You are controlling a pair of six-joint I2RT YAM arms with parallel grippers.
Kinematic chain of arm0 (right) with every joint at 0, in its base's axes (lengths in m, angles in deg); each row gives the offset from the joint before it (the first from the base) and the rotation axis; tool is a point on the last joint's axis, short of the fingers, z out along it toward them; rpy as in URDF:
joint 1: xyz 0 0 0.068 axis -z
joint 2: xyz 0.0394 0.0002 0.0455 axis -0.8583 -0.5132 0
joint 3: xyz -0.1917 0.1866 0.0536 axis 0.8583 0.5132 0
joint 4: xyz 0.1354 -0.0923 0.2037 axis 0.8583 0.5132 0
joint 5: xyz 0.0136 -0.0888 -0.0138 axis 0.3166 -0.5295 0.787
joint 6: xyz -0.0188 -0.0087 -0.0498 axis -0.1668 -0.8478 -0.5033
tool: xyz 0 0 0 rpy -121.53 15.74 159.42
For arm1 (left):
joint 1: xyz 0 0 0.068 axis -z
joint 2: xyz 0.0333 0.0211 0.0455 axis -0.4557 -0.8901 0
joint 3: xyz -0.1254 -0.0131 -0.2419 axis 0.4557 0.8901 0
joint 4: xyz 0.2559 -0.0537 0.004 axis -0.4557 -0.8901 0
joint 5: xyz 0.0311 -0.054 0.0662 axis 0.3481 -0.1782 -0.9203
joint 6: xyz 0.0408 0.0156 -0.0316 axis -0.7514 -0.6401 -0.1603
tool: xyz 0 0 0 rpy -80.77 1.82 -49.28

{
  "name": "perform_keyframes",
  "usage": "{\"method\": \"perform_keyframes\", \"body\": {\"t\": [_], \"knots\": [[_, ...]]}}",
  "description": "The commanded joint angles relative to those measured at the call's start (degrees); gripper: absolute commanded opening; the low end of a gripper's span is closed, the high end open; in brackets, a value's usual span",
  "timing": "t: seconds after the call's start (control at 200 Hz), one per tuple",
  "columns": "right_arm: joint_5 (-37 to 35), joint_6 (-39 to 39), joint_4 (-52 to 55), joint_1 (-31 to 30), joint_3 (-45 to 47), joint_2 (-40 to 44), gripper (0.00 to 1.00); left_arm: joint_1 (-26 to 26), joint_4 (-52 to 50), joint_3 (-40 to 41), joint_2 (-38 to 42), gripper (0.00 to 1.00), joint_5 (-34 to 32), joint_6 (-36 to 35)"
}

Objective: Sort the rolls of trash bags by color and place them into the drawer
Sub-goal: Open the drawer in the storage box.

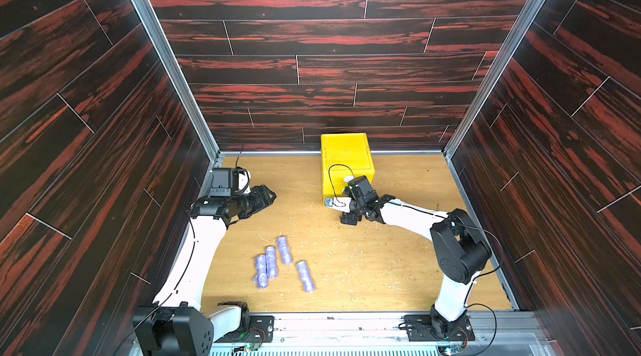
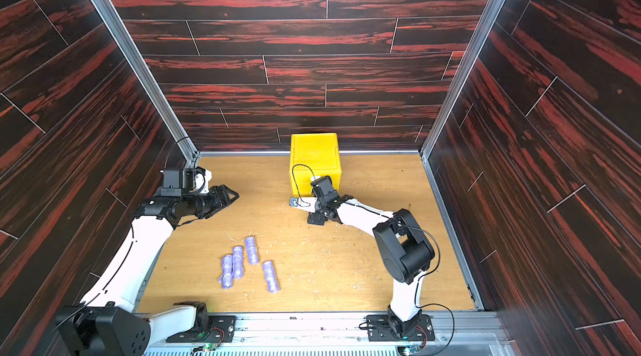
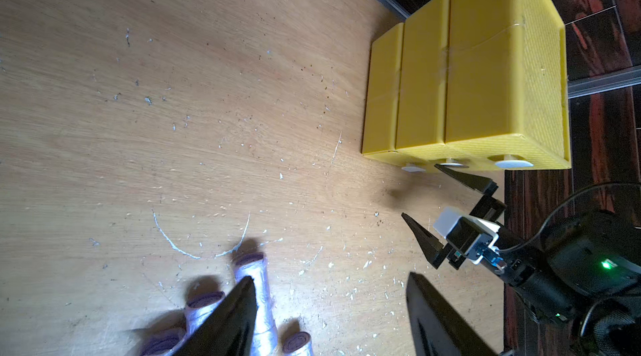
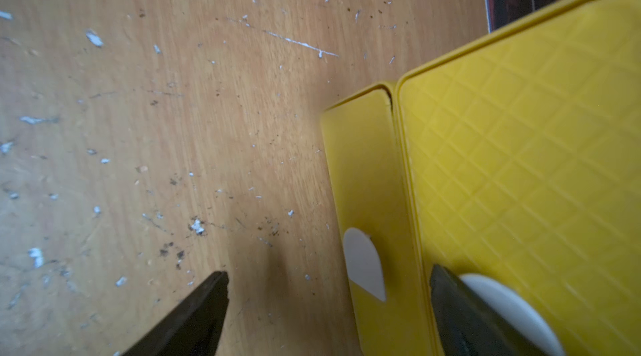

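You're roughly two-thirds done, I'd guess: no pink or green rolls in sight. Four purple rolls (image 1: 271, 262) still lie on the table (image 1: 399, 267). The yellow drawer cabinet (image 1: 347, 153) at the back looks shut. Your right gripper (image 3: 420, 190) gapes wide at its white knobs (image 4: 364, 267), and your left gripper (image 3: 329, 278) is spread, empty.

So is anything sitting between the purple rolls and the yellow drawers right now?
Nothing lies on the table between the four purple rolls and the yellow drawer cabinet. All three drawers look shut, though, and the open right gripper sits at their knobs.
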State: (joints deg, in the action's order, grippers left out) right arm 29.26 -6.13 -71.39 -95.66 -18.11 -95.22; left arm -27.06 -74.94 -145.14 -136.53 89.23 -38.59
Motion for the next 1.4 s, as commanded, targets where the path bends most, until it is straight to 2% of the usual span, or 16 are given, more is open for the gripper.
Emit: {"method": "perform_keyframes", "body": {"t": [0.0, 0.215, 0.571, 0.897, 1.393], "knots": [[0.8, 0.0, 2.2, 0.9, -1.7, -1.6, 0.94, -0.3, 0.4, 0.1, 0.7, 0.72, 0.6, -1.2], [0.7, 0.6, 1.9, 1.1, -0.1, -1.2, 0.94, -0.3, 0.4, 0.0, 1.0, 0.72, 0.9, -1.3], [1.9, 2.7, 6.5, 2.2, -5.6, -6.1, 0.94, -0.4, 0.3, 0.2, 1.2, 0.71, 0.6, -1.3], [2.2, 3.8, 7.4, 2.7, -6.2, -8.3, 0.93, -0.4, -0.2, 0.0, 1.3, 0.71, 0.1, -1.6], [3.5, 10.4, 14.7, 1.3, 1.4, -2.2, 0.90, -0.4, -0.6, -0.4, 1.7, 0.71, -0.2, -1.9]]}}
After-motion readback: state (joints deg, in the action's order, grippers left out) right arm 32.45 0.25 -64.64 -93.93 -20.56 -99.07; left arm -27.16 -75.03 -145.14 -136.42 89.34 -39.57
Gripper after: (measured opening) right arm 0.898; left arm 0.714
